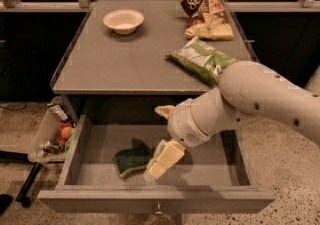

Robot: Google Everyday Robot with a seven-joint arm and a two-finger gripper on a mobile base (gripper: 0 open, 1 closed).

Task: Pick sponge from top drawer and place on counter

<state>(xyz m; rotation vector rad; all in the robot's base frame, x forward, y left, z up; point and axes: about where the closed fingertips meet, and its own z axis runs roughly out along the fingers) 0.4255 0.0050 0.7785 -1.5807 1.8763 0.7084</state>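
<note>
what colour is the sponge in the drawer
Dark green on top, yellow foam beneath, in the camera view: sponge. The claw hangs beside it over the drawer.

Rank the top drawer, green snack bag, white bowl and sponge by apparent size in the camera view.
1. top drawer
2. green snack bag
3. white bowl and sponge: look alike; sponge nearer, partly behind the end effector reaching into the drawer.
</note>
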